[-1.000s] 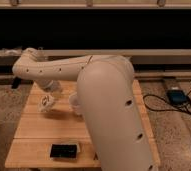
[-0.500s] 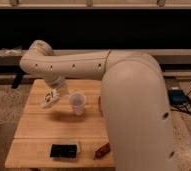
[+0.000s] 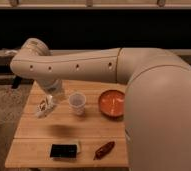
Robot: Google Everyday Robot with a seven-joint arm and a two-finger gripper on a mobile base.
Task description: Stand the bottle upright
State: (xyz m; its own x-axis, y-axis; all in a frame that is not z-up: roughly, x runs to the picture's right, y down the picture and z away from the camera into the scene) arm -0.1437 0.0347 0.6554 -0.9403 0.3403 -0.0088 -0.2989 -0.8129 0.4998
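Camera view, left-centre of frame, we see the gripper closed and empty above the wooden table, clear cup just right, orange bowl beyond, black slab and reddish-brown object lower centre

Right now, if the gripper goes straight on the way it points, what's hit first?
Probably bare table: the gripper, shut, points down over its left side as pictured. The clear cup stands beside it, out of that line, though depth is unclear.
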